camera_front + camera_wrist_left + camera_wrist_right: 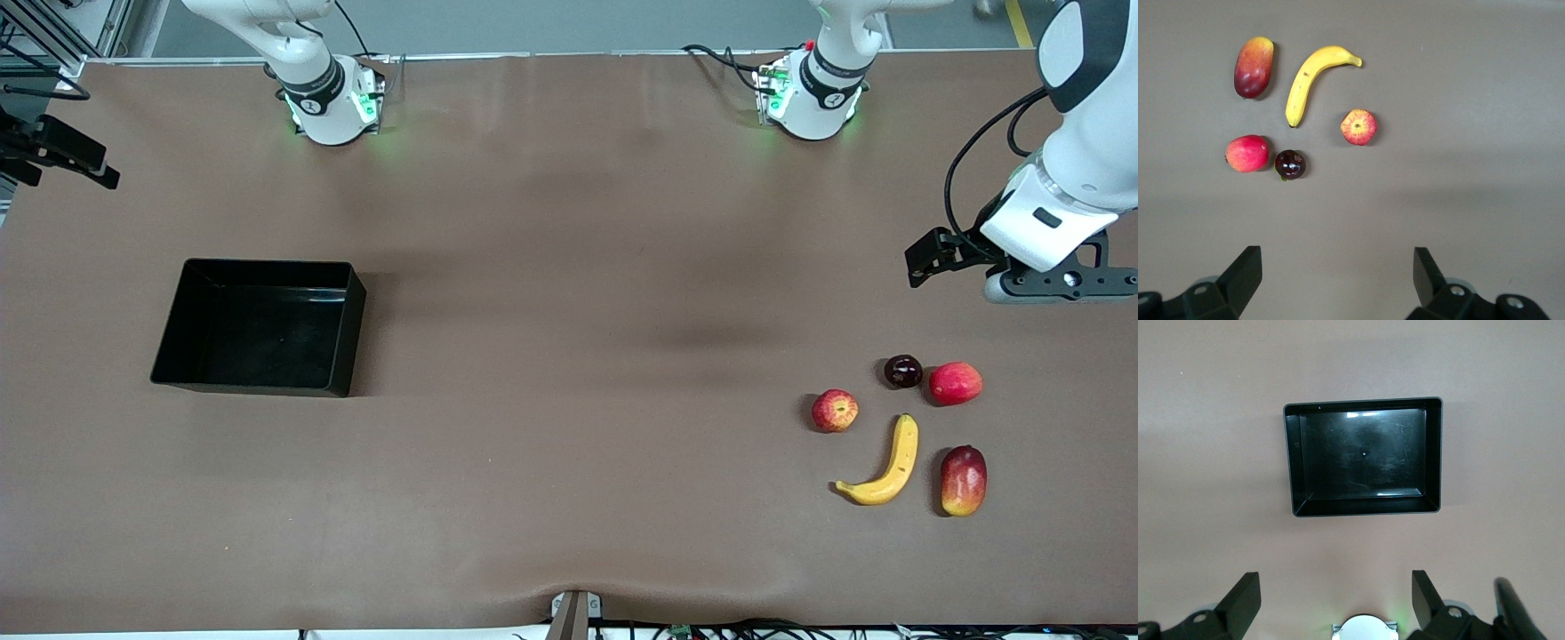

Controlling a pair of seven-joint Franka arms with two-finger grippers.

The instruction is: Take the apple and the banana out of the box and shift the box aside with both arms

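Observation:
The yellow banana (892,467) and the red apple with yellow streaks (835,411) lie on the table toward the left arm's end. The black box (352,333) stands empty toward the right arm's end. My left gripper (1062,289) hangs open and empty over bare table close to the fruit group. The left wrist view shows its gripper (1336,267), the banana (1308,83) and the apple (1359,127). My right gripper (1335,587) is open and empty high over bare table between its base and the box (1365,506). It is at the left edge of the front view.
A red-yellow mango (964,480), a round red fruit (956,383) and a dark plum (903,371) lie beside the banana and apple. The two arm bases (333,107) (811,98) stand at the table's edge farthest from the front camera.

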